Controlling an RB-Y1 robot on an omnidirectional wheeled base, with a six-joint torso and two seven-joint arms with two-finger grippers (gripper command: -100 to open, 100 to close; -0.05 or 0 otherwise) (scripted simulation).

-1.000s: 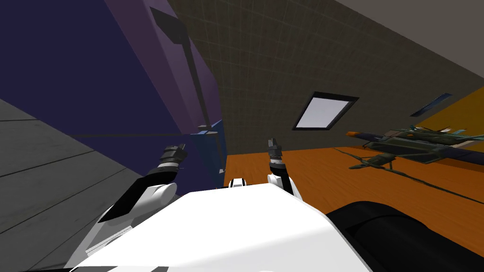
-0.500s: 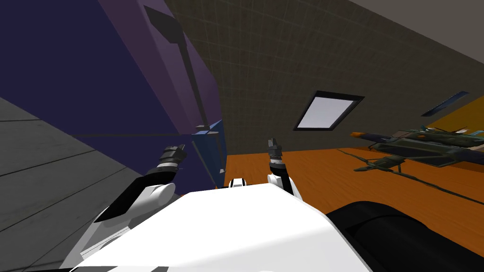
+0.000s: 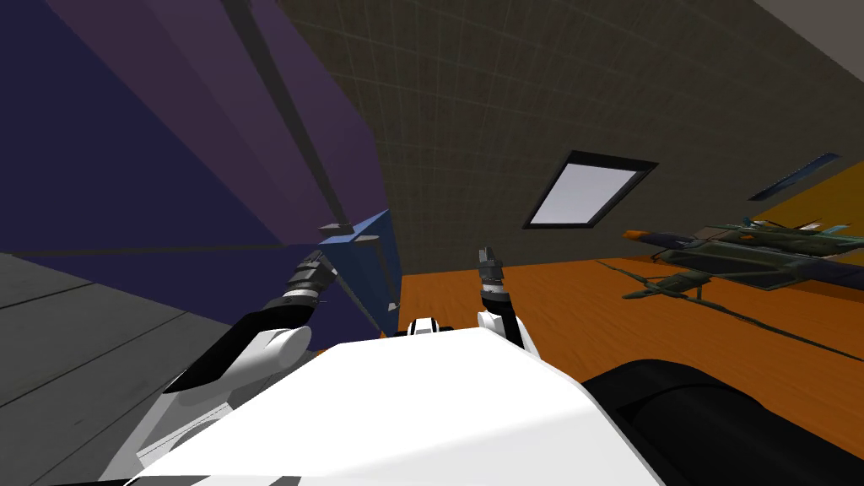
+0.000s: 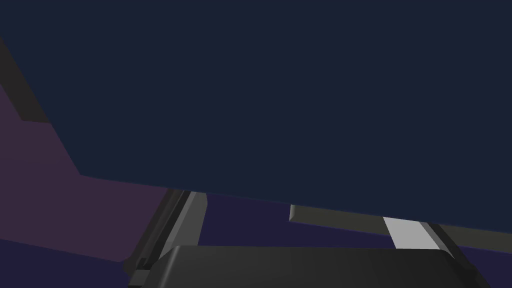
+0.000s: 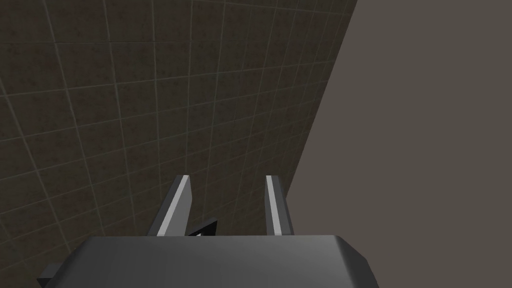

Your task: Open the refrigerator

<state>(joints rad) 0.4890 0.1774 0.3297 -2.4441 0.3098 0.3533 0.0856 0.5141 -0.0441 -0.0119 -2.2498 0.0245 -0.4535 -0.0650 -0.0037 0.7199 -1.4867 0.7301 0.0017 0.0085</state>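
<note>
From the head view, the refrigerator (image 3: 169, 152) stands close at my front left. It is a tall body with a dark blue side and a purple front, and the frame cuts off its top. A long dark handle (image 3: 287, 118) runs down the purple front to a small bracket. Below the bracket sits a lighter blue panel (image 3: 367, 249) with a thin dark bar (image 3: 354, 295) slanting across it. The left gripper (image 3: 314, 268) is raised at the upper end of that bar, right at the panel's edge. It is too small here to tell whether it touches anything. The right gripper (image 3: 487, 256) is held up in front of my chest, well apart from the refrigerator and above the orange floor (image 3: 591, 312). Farther right, a dark-framed pale window (image 3: 588, 191) sits in the tiled wall (image 3: 472, 101). A model aeroplane (image 3: 742, 257) lies at the picture's edge, its far wing cut off. In the left wrist view, a flat dark blue surface (image 4: 280, 100) covers most of what is ahead and hides the tips of both fingers (image 4: 187, 215). Their bases stand wide apart. A grey bar (image 4: 340, 220) crosses behind the other finger, but I cannot make out what it belongs to. A purple face (image 4: 60, 200) shows to one side. In the right wrist view, that gripper's fingers (image 5: 175, 205) stand somewhat apart, with nothing between them.
</note>
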